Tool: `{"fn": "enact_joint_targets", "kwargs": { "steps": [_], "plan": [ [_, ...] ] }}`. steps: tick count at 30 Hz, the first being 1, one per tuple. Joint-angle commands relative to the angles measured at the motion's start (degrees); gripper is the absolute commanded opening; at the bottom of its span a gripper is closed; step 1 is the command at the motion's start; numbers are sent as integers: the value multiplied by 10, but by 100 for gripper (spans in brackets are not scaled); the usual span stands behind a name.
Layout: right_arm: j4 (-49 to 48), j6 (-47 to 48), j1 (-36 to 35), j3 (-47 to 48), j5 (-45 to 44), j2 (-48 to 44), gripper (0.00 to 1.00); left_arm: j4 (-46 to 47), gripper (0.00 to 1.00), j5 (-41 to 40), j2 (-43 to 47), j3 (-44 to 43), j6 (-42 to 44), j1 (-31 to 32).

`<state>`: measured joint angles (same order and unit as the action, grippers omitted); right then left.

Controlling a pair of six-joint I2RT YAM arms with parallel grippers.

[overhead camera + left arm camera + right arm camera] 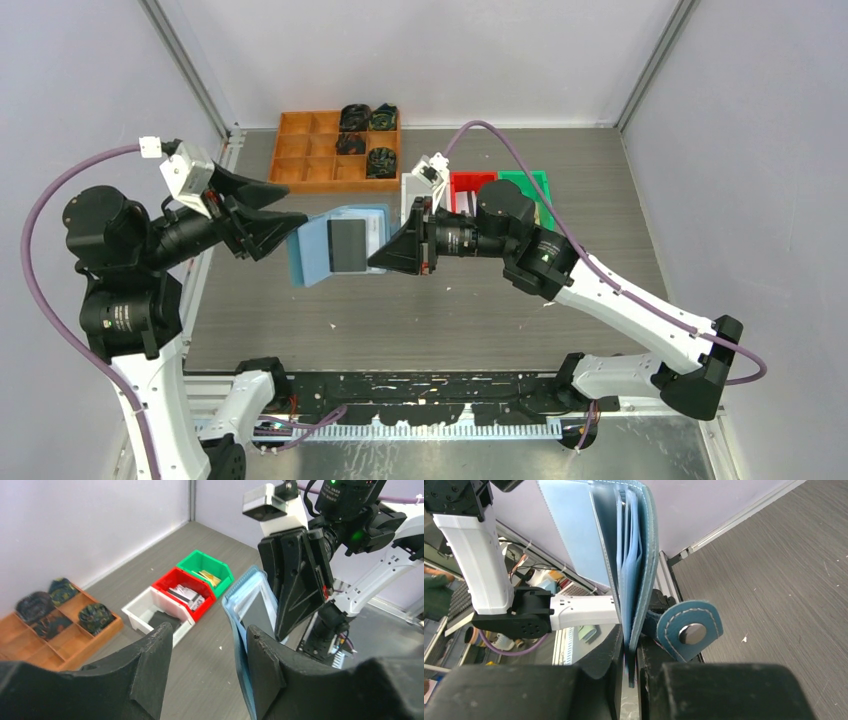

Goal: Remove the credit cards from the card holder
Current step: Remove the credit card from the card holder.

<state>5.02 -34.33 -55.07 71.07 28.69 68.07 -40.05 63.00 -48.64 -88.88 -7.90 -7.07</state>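
Orange compartment tray (296,150) with dark bundles (381,160), white bin (139,600), red bin (200,611), green bin (223,580) in a row

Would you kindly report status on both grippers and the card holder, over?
Right gripper shut on card holder. Left gripper open at its opposite edge. Dark grey card showing inside. No obstruction seen.

The card holder (631,555) looks like soft, matt, stitched leather, its snap (692,633) shiny metal; the table (450,310) is matt grey wood-grain.

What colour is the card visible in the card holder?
The card is dark grey; the top external view shows it best.
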Motion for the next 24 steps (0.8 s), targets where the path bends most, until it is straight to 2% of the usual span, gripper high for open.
{"fn": "enact_joint_targets", "kwargs": {
  "steps": [1, 6, 11, 15, 20, 21, 22, 24],
  "plan": [
    [-27, 7, -2, 42, 35, -7, 1, 30, 56, -21, -12, -52, 55, 0],
    [-31, 3, -3, 49, 54, 0, 1, 11, 58, 30, -23, -64, 66, 1],
    [-29, 2, -2, 54, 55, 5, 1, -73, 61, 56, -23, -56, 90, 1],
    [-9, 14, -3, 66, 48, 8, 1, -124, 66, 52, -11, -53, 85, 0],
    [10, 31, -1, 73, 34, 11, 1, -103, 70, 34, 6, -41, 20, 0],
    [12, 32, -3, 75, 32, 11, 1, -102, 72, 32, 7, -41, 17, 0],
    [13, 33, -3, 76, 31, 11, 1, -104, 79, 27, 9, -39, 18, 1],
    [16, 35, -2, 78, 30, 10, 1, -115, 82, 11, 15, -30, 37, 0]
  ]
}}
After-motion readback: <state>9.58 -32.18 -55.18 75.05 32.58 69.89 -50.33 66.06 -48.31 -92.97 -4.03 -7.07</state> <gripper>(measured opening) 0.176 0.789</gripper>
